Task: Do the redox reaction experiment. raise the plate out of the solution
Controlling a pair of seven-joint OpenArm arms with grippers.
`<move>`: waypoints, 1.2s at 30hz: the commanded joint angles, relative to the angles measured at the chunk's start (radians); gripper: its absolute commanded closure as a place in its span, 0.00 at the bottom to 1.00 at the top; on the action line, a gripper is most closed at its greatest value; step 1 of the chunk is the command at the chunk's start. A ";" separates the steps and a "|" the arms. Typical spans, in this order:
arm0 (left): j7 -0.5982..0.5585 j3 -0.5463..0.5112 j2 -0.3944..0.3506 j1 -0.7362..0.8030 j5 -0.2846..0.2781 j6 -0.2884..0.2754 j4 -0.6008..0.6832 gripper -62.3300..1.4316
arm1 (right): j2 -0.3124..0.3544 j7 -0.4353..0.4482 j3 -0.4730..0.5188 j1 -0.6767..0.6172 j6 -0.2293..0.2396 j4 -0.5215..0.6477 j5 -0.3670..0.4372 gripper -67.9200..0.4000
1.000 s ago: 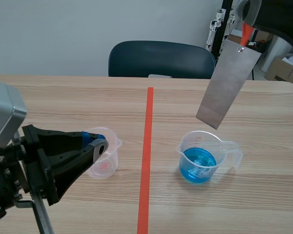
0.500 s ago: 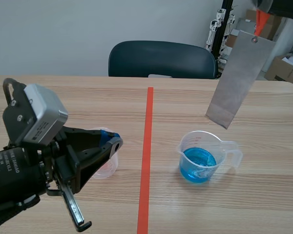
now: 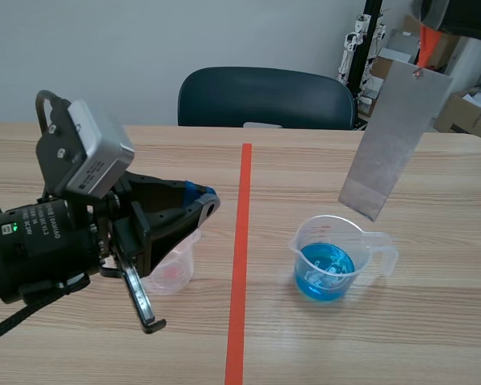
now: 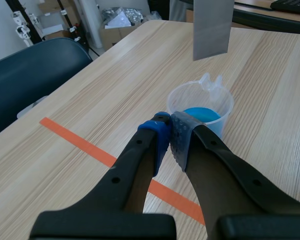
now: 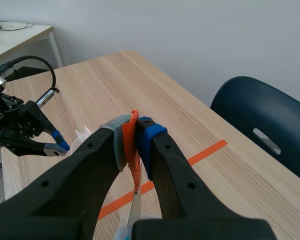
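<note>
From the scene camera I see the metal plate [image 3: 394, 136] hanging clear of the beaker [image 3: 330, 258]. Its low corner is above the far rim and not touching it, and its top leans to the right. The blue solution [image 3: 325, 271] lies in the bottom of the beaker, right of the red tape line [image 3: 240, 241]. That view crops the right arm [image 3: 465, 16] at the top right corner, so I cannot read the hold there. The right wrist camera fills it in: the right gripper [image 5: 135, 131] is pinched narrow on the orange tab [image 5: 132, 150], a grey pad on one side and a blue pad on the other, and the plate hangs edge-on below the tab.

The left wrist camera gives me the left gripper [image 4: 169, 135] with its pads pressed together on nothing. The beaker stands ahead of it and the plate's lower end hangs above. The scene camera shows the small clear cup [image 3: 172, 271] on the table by that gripper, left of the tape.

The left arm [image 3: 56, 241] comes in low from the left and is lifted off the table, with its fingers aimed right towards the tape. The right arm is held high, with its gripper pointing roughly level over the right half of the table
</note>
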 commanded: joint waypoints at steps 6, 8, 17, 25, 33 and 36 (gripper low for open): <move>0.020 0.011 0.048 -0.044 0.009 -0.018 0.012 0.94 | 0.010 0.022 0.012 0.015 0.001 0.009 0.016 0.99; 0.029 0.022 0.051 -0.059 0.012 -0.021 0.012 0.94 | 0.010 0.022 0.012 0.015 0.001 0.009 0.016 0.99; 0.050 0.074 0.072 -0.129 0.038 -0.023 -0.060 0.94 | 0.008 0.022 0.012 0.015 0.001 0.009 0.016 0.99; 0.038 0.109 0.102 -0.177 0.039 -0.054 -0.118 0.94 | 0.008 0.023 0.012 0.015 0.001 0.009 0.016 0.99; 0.045 0.155 0.118 -0.233 0.062 -0.065 -0.119 0.94 | 0.008 0.023 0.012 0.015 0.001 0.009 0.019 0.99; 0.045 0.174 0.121 -0.253 0.063 -0.069 -0.119 0.94 | 0.008 0.023 0.012 0.015 0.001 0.009 0.019 0.99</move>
